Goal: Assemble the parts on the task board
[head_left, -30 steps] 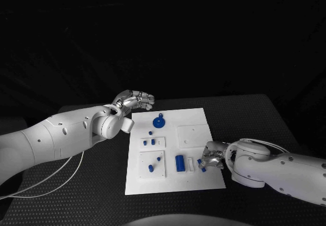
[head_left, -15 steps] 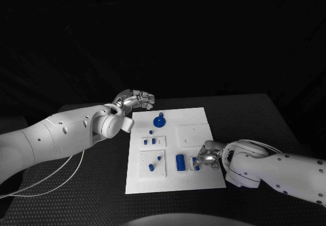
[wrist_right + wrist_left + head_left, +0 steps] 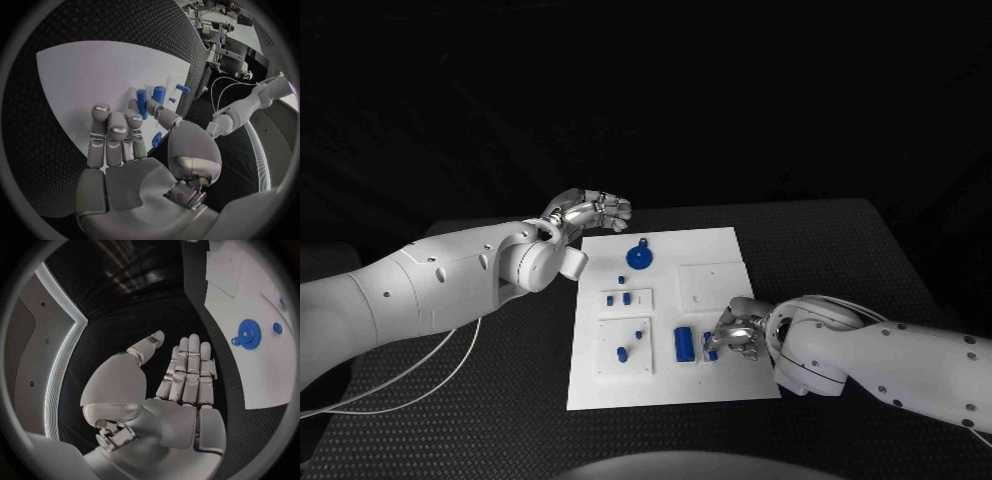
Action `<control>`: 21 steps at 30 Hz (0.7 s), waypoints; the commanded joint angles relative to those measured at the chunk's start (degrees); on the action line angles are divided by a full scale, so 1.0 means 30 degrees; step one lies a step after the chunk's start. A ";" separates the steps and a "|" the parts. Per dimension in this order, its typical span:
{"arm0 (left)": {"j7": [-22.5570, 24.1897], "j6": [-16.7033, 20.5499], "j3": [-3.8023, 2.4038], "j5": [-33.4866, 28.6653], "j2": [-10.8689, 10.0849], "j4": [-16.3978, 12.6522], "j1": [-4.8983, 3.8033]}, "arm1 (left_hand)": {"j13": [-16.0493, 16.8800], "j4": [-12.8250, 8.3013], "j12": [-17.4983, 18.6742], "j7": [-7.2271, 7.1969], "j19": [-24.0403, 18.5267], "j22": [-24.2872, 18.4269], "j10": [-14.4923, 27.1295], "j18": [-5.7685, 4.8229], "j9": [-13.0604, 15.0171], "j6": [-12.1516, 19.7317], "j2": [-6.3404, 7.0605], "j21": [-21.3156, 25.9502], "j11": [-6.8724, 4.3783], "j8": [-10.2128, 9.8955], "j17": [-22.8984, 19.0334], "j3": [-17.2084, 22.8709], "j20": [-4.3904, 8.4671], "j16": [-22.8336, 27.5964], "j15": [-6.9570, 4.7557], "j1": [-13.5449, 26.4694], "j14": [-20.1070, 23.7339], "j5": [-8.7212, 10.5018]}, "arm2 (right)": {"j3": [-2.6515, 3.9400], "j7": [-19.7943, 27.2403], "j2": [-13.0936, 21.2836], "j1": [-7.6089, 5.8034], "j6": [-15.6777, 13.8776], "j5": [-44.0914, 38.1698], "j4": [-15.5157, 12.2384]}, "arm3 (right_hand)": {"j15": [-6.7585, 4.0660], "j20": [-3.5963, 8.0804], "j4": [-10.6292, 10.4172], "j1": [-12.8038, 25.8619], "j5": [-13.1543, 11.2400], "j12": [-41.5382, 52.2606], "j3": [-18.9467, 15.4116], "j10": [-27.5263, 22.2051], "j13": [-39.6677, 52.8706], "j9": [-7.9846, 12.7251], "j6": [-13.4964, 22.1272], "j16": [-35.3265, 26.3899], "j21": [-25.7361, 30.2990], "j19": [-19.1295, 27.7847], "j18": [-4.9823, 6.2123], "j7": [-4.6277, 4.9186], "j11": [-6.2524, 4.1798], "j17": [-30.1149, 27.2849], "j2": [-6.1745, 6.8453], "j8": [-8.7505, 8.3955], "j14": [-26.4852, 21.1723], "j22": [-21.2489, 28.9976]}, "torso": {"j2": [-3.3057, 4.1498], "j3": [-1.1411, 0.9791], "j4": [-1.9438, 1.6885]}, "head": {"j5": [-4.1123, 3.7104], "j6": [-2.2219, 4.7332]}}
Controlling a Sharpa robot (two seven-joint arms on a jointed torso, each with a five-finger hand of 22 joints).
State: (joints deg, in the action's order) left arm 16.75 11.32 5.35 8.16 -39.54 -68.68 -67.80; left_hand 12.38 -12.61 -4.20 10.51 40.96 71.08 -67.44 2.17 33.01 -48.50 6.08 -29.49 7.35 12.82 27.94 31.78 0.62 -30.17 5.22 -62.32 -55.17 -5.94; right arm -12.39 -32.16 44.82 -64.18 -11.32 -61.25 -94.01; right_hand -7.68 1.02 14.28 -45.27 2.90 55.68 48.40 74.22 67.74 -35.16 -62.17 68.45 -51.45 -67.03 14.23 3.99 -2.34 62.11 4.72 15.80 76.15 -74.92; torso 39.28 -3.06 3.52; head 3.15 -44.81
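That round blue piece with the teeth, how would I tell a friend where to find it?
Start at the white board in the middle of the black table. Go to its far end, near the robot's left hand. The blue gear lies there alone, the only flat, round, toothed piece; the other blue pieces are small pegs and cylinders nearer the robot.

The right hand [image 3: 737, 337] holds a blue bar between its thumb and fingers over the task board [image 3: 733, 385]
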 commanded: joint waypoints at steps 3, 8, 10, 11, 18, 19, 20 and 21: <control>0.0099 -0.0287 -0.0011 -0.0047 0.0049 -0.0031 -0.0014 | -0.0023 0.0107 -0.0038 -0.0030 0.0022 0.0025 0.0108 0.0094 -0.0027 0.0129 0.0072 0.0076 -0.0033 0.0085 0.0023 0.0011 -0.0105 0.0110 0.0070 0.0158 -0.0086 0.0061 | 0.0001 -0.0078 -0.0138 0.0014 0.0718 0.0110 0.0226 | -0.0098 0.0031 0.0002 0.0198 0.0067 0.0025 -0.0088 0.0085 -0.0024 0.0097 -0.0182 0.0083 -0.0079 -0.0133 0.0256 -0.0005 -0.0019 -0.0022 -0.0028 -0.0035 0.0018 -0.0179 | 0.0005 -0.0001 0.0006 | 0.0032 -0.0001; 0.0092 -0.0295 -0.0011 -0.0047 0.0029 -0.0057 -0.0014 | -0.0025 0.0112 -0.0037 -0.0029 0.0023 0.0028 0.0111 0.0093 -0.0029 0.0131 0.0073 0.0079 -0.0032 0.0085 0.0029 0.0009 -0.0106 0.0116 0.0071 0.0162 -0.0086 0.0062 | -0.0002 -0.0142 -0.0226 0.0016 0.1016 -0.0160 0.0343 | -0.0105 0.0035 -0.0014 0.0316 0.0052 0.0019 -0.0143 0.0060 -0.0021 0.0109 -0.0162 0.0080 -0.0071 -0.0128 0.0256 0.0001 -0.0015 -0.0034 0.0009 -0.0056 0.0010 -0.0173 | 0.0000 -0.0007 0.0005 | 0.0059 -0.0037; 0.0093 -0.0291 -0.0011 -0.0047 0.0024 -0.0062 -0.0014 | -0.0026 0.0113 -0.0036 -0.0028 0.0023 0.0031 0.0112 0.0093 -0.0029 0.0131 0.0073 0.0081 -0.0031 0.0086 0.0033 0.0008 -0.0106 0.0119 0.0071 0.0163 -0.0085 0.0062 | -0.0002 -0.0147 -0.0265 0.0016 0.0972 -0.0226 0.0381 | -0.0108 0.0038 -0.0014 0.0375 0.0045 0.0018 -0.0174 0.0048 -0.0018 0.0113 -0.0157 0.0079 -0.0067 -0.0124 0.0256 0.0002 -0.0014 -0.0040 0.0049 -0.0064 0.0006 -0.0170 | 0.0008 -0.0011 0.0005 | 0.0077 -0.0052; 0.0095 -0.0291 -0.0011 -0.0047 0.0029 -0.0058 -0.0016 | -0.0026 0.0114 -0.0036 -0.0028 0.0023 0.0032 0.0112 0.0093 -0.0030 0.0132 0.0073 0.0081 -0.0031 0.0086 0.0035 0.0008 -0.0106 0.0121 0.0071 0.0164 -0.0085 0.0063 | -0.0002 -0.0151 -0.0290 0.0016 0.0963 -0.0271 0.0410 | -0.0109 0.0039 -0.0013 0.0393 0.0044 0.0018 -0.0184 0.0044 -0.0016 0.0115 -0.0155 0.0079 -0.0066 -0.0123 0.0256 0.0002 -0.0014 -0.0042 0.0068 -0.0067 0.0004 -0.0170 | 0.0011 -0.0014 0.0008 | 0.0084 -0.0051; 0.0084 -0.0286 -0.0011 -0.0047 0.0009 -0.0071 -0.0016 | -0.0029 0.0121 -0.0035 -0.0027 0.0025 0.0039 0.0115 0.0092 -0.0032 0.0134 0.0076 0.0088 -0.0030 0.0089 0.0049 0.0005 -0.0107 0.0132 0.0072 0.0168 -0.0086 0.0064 | -0.0004 -0.0156 -0.0318 0.0016 0.0983 -0.0540 0.0478 | -0.0121 0.0052 -0.0009 0.0530 0.0033 0.0017 -0.0255 0.0010 -0.0006 0.0126 -0.0141 0.0080 -0.0056 -0.0121 0.0256 0.0003 -0.0013 -0.0060 0.0251 -0.0089 -0.0008 -0.0160 | 0.0001 -0.0014 0.0012 | 0.0088 -0.0084; 0.0084 -0.0278 -0.0011 -0.0047 0.0009 -0.0073 -0.0016 | -0.0029 0.0123 -0.0035 -0.0027 0.0025 0.0040 0.0114 0.0092 -0.0032 0.0135 0.0075 0.0089 -0.0030 0.0089 0.0051 0.0004 -0.0107 0.0133 0.0072 0.0169 -0.0087 0.0064 | -0.0004 -0.0147 -0.0334 0.0016 0.0981 -0.0570 0.0482 | -0.0123 0.0054 -0.0012 0.0554 0.0030 0.0016 -0.0269 0.0004 -0.0004 0.0127 -0.0139 0.0079 -0.0054 -0.0122 0.0256 0.0004 -0.0012 -0.0063 0.0294 -0.0092 -0.0010 -0.0158 | 0.0001 -0.0011 0.0008 | 0.0084 -0.0089; 0.0084 -0.0289 -0.0011 -0.0047 0.0011 -0.0073 -0.0016 | -0.0029 0.0125 -0.0035 -0.0027 0.0026 0.0042 0.0115 0.0092 -0.0033 0.0135 0.0075 0.0090 -0.0030 0.0089 0.0055 0.0004 -0.0107 0.0135 0.0072 0.0170 -0.0088 0.0064 | -0.0004 -0.0144 -0.0342 0.0016 0.0987 -0.0592 0.0484 | -0.0127 0.0060 -0.0029 0.0602 0.0025 0.0016 -0.0293 -0.0007 -0.0001 0.0130 -0.0133 0.0078 -0.0050 -0.0124 0.0256 0.0004 -0.0012 -0.0070 0.0378 -0.0100 -0.0016 -0.0153 | 0.0005 -0.0008 0.0003 | 0.0085 -0.0092; 0.0082 -0.0297 -0.0011 -0.0047 0.0015 -0.0077 -0.0016 | -0.0030 0.0126 -0.0035 -0.0027 0.0026 0.0042 0.0115 0.0092 -0.0033 0.0135 0.0075 0.0091 -0.0029 0.0090 0.0056 0.0004 -0.0107 0.0136 0.0072 0.0170 -0.0088 0.0064 | -0.0004 -0.0133 -0.0340 0.0016 0.0994 -0.0592 0.0486 | -0.0129 0.0063 -0.0042 0.0632 0.0024 0.0015 -0.0309 -0.0013 0.0000 0.0132 -0.0131 0.0078 -0.0048 -0.0126 0.0256 0.0005 -0.0012 -0.0075 0.0430 -0.0104 -0.0017 -0.0150 | 0.0005 -0.0008 0.0003 | 0.0085 -0.0092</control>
State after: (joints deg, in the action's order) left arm 16.68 11.25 5.35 8.17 -39.56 -68.75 -67.80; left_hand 12.38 -12.61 -4.20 10.51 40.96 71.11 -67.43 2.17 32.99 -48.50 6.08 -29.49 7.35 12.82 28.04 31.78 0.62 -29.95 5.22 -62.32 -55.17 -5.94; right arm -12.39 -32.56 43.86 -64.19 -9.45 -62.02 -92.56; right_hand -7.66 1.01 14.14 -43.73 2.90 55.68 47.91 74.23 67.75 -34.84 -62.18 68.45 -51.45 -67.03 14.32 3.96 -2.35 61.98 6.03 15.69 76.14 -74.91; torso 39.29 -3.09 3.54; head 3.42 -45.06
